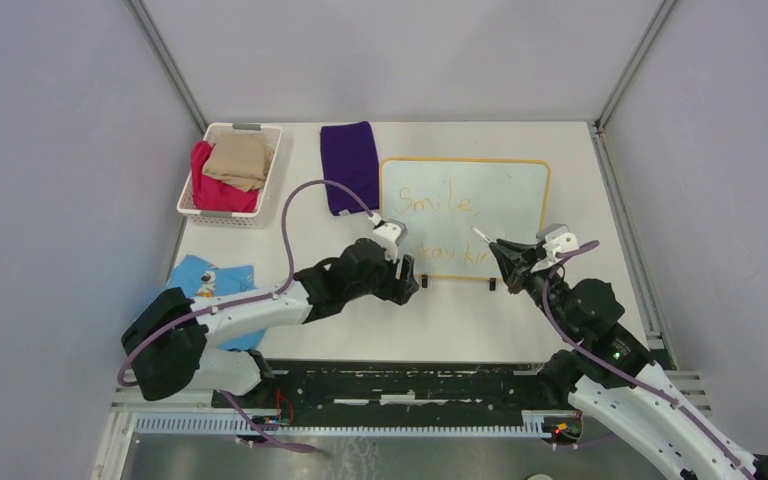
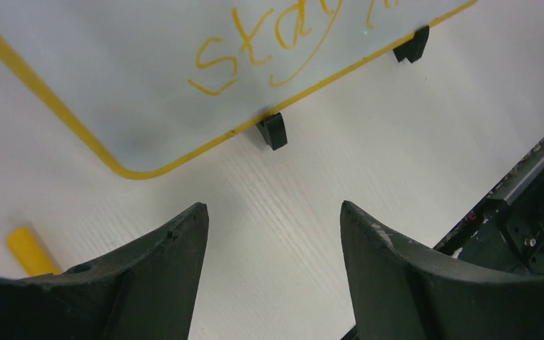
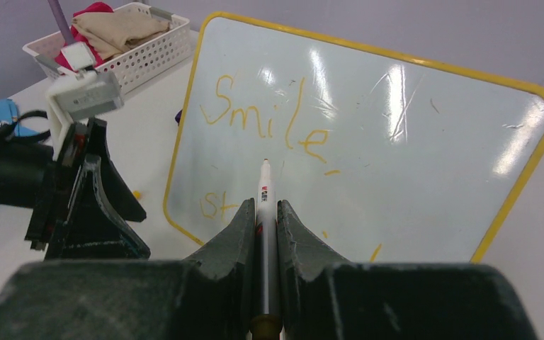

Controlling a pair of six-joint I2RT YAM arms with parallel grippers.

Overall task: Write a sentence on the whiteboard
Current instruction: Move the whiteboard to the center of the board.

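The whiteboard stands upright on the table, yellow-framed, with two black feet at its bottom edge. The sentence is in orange: "Smile," above and "stay ki…" below, its end hidden by my right gripper. My right gripper is shut on a white marker, whose tip points at the board between the two lines; I cannot tell if it touches. My left gripper is open and empty over the bare table, just off the board's bottom left corner.
A yellow marker cap lies on the table left of the left gripper. A white basket with red and tan cloths stands at the far left. A purple cloth lies beside the board, a blue cloth near left.
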